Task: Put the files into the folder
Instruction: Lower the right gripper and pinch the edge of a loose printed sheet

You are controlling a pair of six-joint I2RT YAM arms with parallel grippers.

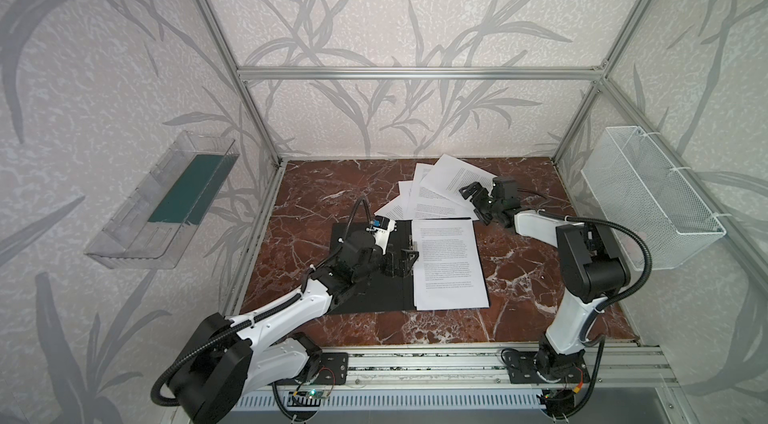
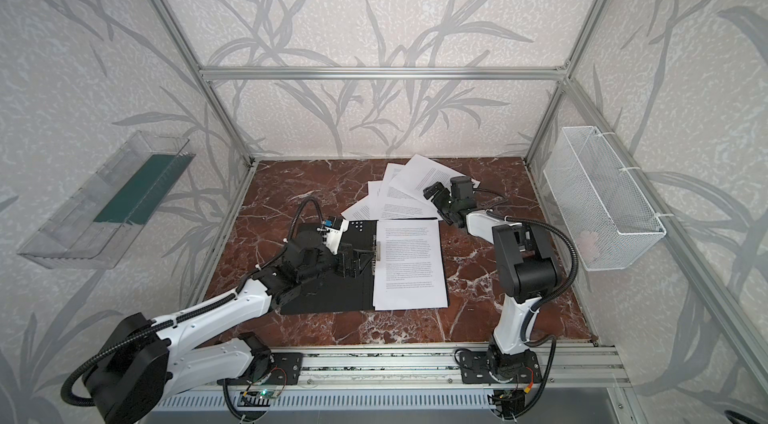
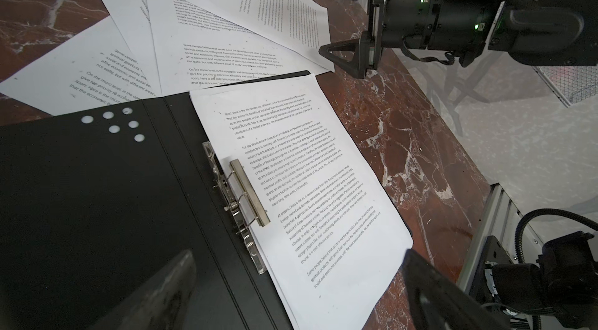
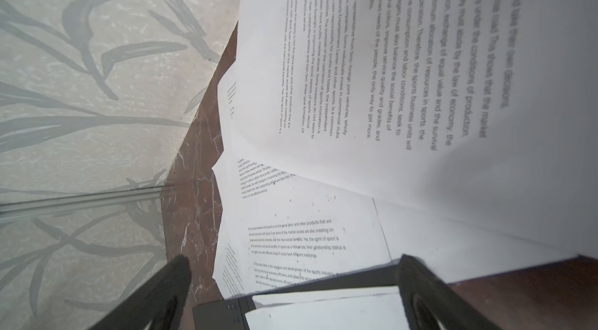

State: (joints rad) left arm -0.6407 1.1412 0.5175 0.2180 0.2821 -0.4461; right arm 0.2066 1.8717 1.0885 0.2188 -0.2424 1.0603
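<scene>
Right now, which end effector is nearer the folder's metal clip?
Left. The left end effector is just beside the metal clip over the open folder; the right end effector is farther back, by the loose files.

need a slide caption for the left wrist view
Open folder with a printed sheet by its metal clip; more files fanned out beyond, right gripper beside them, jaws open.

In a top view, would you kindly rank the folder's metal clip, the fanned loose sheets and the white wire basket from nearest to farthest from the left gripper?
1. Metal clip: on the open folder spine, right by the left gripper.
2. Loose sheets: fanned out behind the folder.
3. White wire basket: on the right wall, farthest.
</scene>
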